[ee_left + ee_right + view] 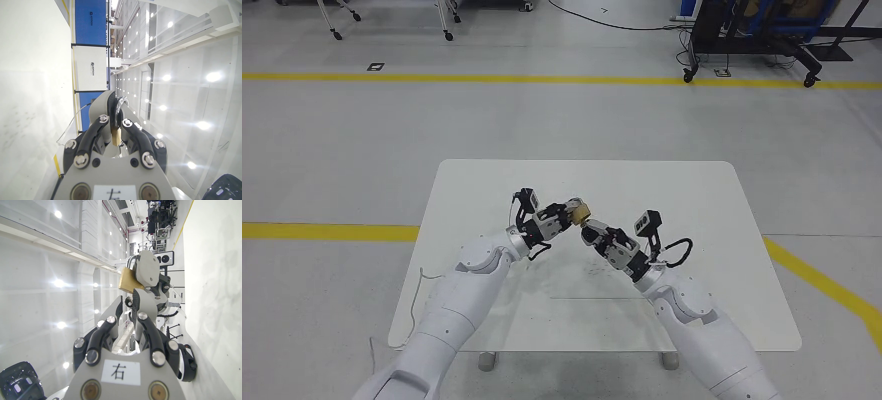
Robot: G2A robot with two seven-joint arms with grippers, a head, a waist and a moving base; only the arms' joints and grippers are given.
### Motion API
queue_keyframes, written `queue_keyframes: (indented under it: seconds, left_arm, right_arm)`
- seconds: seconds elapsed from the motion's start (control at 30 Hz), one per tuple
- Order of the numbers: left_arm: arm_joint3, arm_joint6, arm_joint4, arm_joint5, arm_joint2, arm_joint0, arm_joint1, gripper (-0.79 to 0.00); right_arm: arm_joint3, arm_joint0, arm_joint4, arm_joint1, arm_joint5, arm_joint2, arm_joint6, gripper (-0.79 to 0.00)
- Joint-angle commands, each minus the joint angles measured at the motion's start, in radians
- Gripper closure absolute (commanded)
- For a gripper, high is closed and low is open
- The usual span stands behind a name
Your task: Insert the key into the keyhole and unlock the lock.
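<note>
A white counter stands on grey floor crossed by yellow lines. Above the counter's middle, the left claw is clenched on the brass lock. At the lock's five o'clock, just beside it, the right claw is parted slightly, with nothing visible between its fingers.

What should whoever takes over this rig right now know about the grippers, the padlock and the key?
Left gripper: shut on the padlock, holding it in the air above the table, shackle between its fingers.
Right gripper: open, fingertips close to the padlock's brass body.
Done: padlock is off the table and faces the right arm.
Unclear: where the key is, and whether it sits in the keyhole. Check that first.
Left: seat the key, turn it, release the shackle.
</note>
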Motion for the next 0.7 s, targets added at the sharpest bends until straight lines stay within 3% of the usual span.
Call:
queue_keyframes:
  seconds: [0.0,0.07,0.4,0.67]
  left_arm:
    - [0.000,-0.002,0.005,-0.003,0.000,0.000,0.000,0.000]
    - [-0.001,-0.001,0.007,-0.002,-0.001,0.000,0.001,0.000]
    - [-0.005,0.001,0.016,-0.002,-0.002,0.002,0.001,0.000]
    - [-0.009,-0.002,0.022,-0.009,-0.001,0.003,0.000,0.000]
  right_arm:
    - [0.006,0.003,0.001,-0.001,0.004,-0.003,0.001,-0.037]
    - [0.012,0.007,0.000,-0.003,0.008,-0.005,0.000,-0.009]
    - [0.024,0.010,0.006,-0.007,0.026,-0.004,0.001,-0.015]
    - [0.048,0.018,0.107,-0.015,0.074,-0.005,0.023,0.000]
